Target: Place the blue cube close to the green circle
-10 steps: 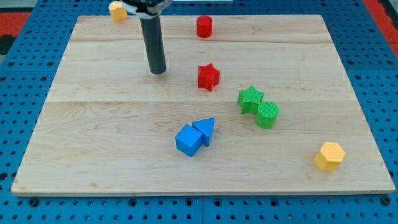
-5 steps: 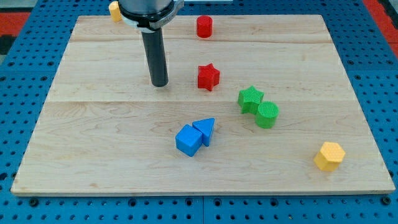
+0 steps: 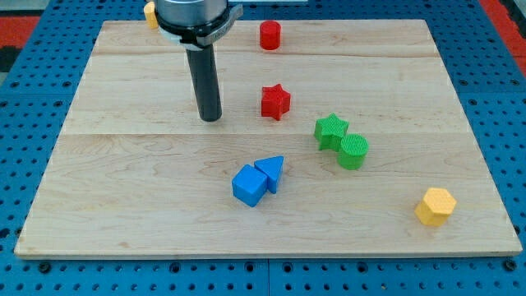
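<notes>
The blue cube lies near the board's lower middle, touching a blue triangle block on its upper right. The green circle, a short cylinder, sits to the right, touching a green star on its upper left. My tip rests on the wooden board, above and to the left of the blue cube and left of the red star. It touches no block.
A red cylinder stands near the board's top edge. A yellow hexagonal block lies at the lower right. A yellow block at the top left corner is partly hidden behind the arm.
My tip has slid down the view, toward the board's middle, from beside the top plank. No block has moved.
</notes>
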